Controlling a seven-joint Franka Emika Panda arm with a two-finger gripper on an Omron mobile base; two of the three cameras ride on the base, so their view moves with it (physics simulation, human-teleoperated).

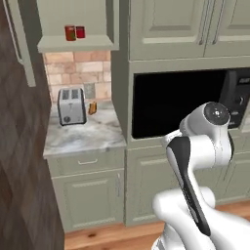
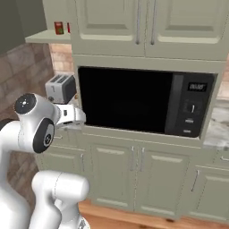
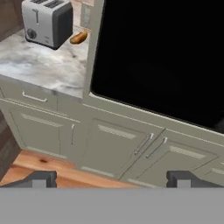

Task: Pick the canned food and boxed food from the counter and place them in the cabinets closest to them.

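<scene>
Gripper: gripper [image 3: 110, 179] spread wide, nothing between the fingertips [image 3: 41, 178], aimed down across the front of the microwave [image 3: 162, 57] and the base cabinets [image 3: 109, 144].

Canned food: small orange-yellow canned food [image 3: 78, 37], well ahead of the fingers and off toward the tip at the upper left of the hand view, on the counter [image 3: 39, 65] just beside the toaster [image 3: 46, 22], close to the back wall. Upright or tipped: hard to tell, though it looks to lean.

Boxed food: red boxed food [image 1: 70, 33] with a pale patch, high above and far beyond the fingers, standing on the open shelf of the cabinets [image 1: 78, 45] over the toaster corner (a second small red item [image 1: 80, 32] just beside it, too small to name).

Step in hand: likely the approach to the can; fingers well apart from it, no contact yet.

Handling, as judged: can rigid and light, smooth-sided, so prone to roll or slip if pinched off-centre; unlikely to dent under a modest squeeze.

Where to grip: across the round body at mid-height, one finger each side, coming in on the side away from the toaster.

Risk: toaster and wall crowding the far finger; a nudge could send the can rolling along the stone.
</scene>
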